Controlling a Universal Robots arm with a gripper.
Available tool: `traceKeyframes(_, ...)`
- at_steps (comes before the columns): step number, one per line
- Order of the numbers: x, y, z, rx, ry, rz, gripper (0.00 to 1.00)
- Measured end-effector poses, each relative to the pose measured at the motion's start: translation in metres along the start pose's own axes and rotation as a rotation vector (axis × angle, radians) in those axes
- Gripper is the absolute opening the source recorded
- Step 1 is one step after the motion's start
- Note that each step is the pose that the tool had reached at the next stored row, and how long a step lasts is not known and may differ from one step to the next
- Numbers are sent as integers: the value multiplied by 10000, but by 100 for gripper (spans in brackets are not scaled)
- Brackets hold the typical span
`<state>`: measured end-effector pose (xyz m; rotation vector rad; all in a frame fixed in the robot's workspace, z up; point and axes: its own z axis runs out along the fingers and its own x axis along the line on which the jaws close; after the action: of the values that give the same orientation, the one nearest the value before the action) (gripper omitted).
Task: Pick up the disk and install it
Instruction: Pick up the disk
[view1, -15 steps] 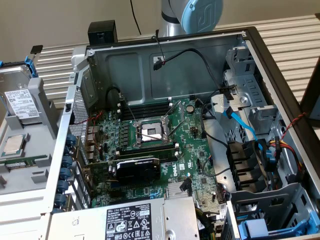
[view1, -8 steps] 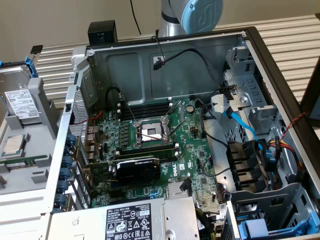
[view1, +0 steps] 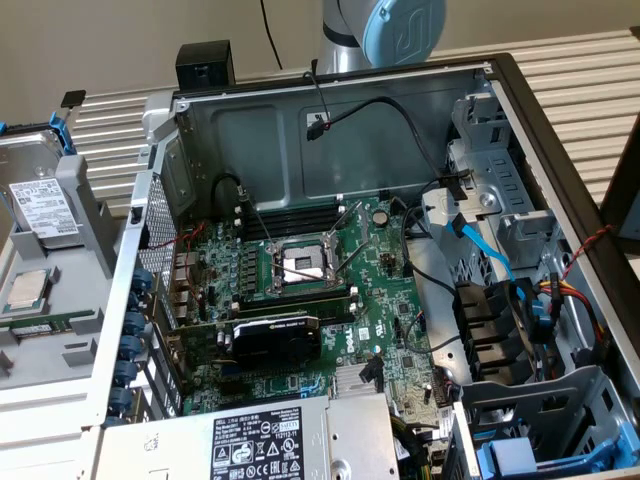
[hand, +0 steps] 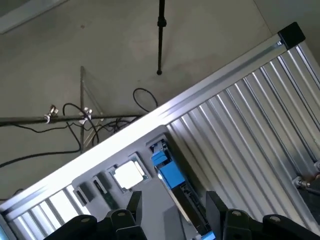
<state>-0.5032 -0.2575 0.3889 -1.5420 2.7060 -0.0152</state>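
A robotics lab: 1 opened computer case (view1: 280, 140) on a ribbed metal bench (view1: 570, 70), a robot arm (view1: 400, 25) at 12 o'clock.

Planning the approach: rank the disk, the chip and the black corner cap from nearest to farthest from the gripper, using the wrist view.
1. Disk: just ahead of the open gripper, in line with the gap between its fingers.
2. Chip: beside the disk, a little off to one side.
3. Corner cap: at the table's far corner.
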Motion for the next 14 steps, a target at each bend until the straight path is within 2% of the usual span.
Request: traceKeyframes(14, 1, 1, 30, -48, -56, -2550, 62)
